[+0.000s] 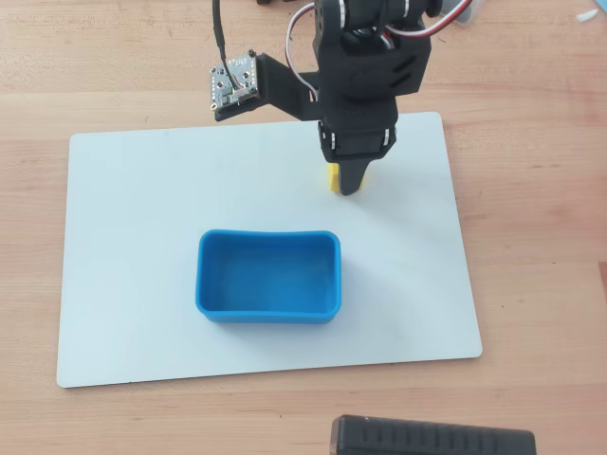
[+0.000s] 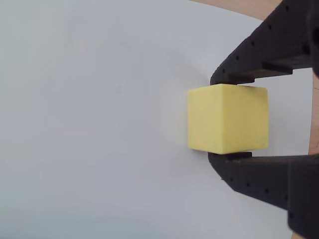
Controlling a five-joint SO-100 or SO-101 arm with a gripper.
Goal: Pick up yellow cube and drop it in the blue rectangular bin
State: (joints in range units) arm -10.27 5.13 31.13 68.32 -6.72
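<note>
The yellow cube [image 2: 228,118] sits between my gripper's [image 2: 214,119] two black fingers, which touch its opposite faces, so the gripper is shut on it. In the overhead view only a sliver of the cube [image 1: 333,177] shows beside the gripper [image 1: 351,185], over the far middle of the white board. I cannot tell whether the cube is lifted off the board. The blue rectangular bin [image 1: 268,311] stands empty on the board, nearer the front edge than the gripper and a little to its left. The bin is out of the wrist view.
A white board [image 1: 123,284] lies on the wooden table [image 1: 531,284]. A black ribbed object [image 1: 432,441] sits at the bottom edge of the overhead view. The arm's small camera board [image 1: 235,83] juts out to the left of the arm.
</note>
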